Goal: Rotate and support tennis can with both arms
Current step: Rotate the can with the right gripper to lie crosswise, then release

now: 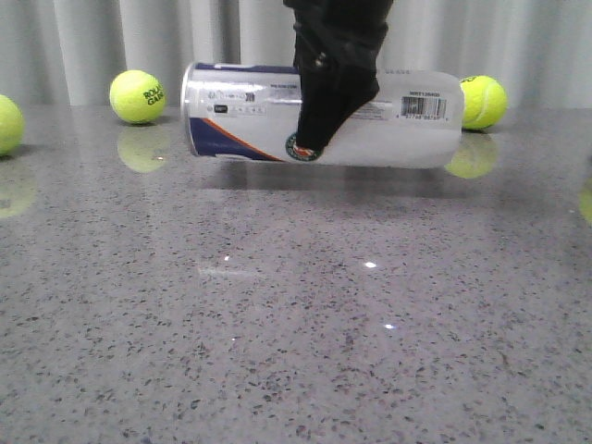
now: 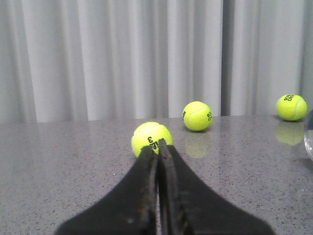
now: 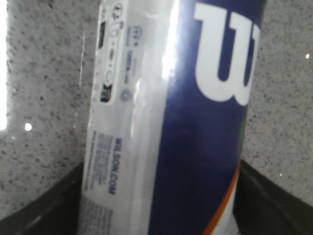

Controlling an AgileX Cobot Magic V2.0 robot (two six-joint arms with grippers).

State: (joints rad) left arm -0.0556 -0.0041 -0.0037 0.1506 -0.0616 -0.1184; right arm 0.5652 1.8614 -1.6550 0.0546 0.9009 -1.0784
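The tennis can is held horizontal over the back of the grey table, its navy and orange label to the left and its barcode to the right. My right gripper comes down from above and is shut on the can's middle. In the right wrist view the can with its white "W" fills the gap between the two dark fingers. The can does not touch the table. My left gripper is shut and empty, low over the table and apart from the can. It does not show in the front view.
Yellow-green tennis balls sit by the grey curtain: one left of the can, one at its right end, one at the far left edge. In the left wrist view one ball lies just beyond the fingertips, with two more farther off.
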